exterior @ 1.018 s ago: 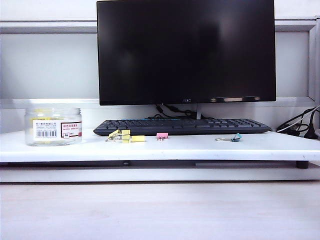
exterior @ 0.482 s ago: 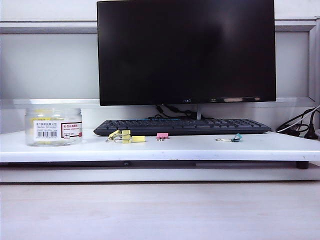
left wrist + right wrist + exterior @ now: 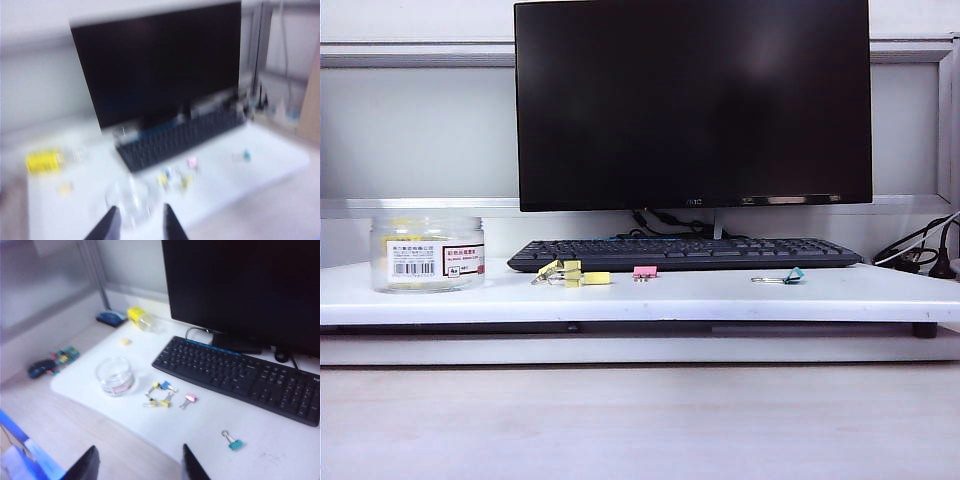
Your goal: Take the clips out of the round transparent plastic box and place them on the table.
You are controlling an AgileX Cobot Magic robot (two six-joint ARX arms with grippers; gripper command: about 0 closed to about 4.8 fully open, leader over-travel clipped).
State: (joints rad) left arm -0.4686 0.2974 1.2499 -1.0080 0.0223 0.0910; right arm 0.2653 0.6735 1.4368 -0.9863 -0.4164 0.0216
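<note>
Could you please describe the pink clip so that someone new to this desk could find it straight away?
Start at the large black monitor and drop to the long black keyboard on the white desk board. Just before the keyboard's front edge, near its middle, lies the small pink binder clip. It is the only pink one: yellow clips lie left, a teal clip right.

Round transparent plastic box (image 3: 426, 254) has not shifted; label with barcode still faces the same way.

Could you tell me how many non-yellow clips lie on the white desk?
3: pink clip beside the yellow clips, blue clip among them, teal clip alone; more may be hidden.
</note>
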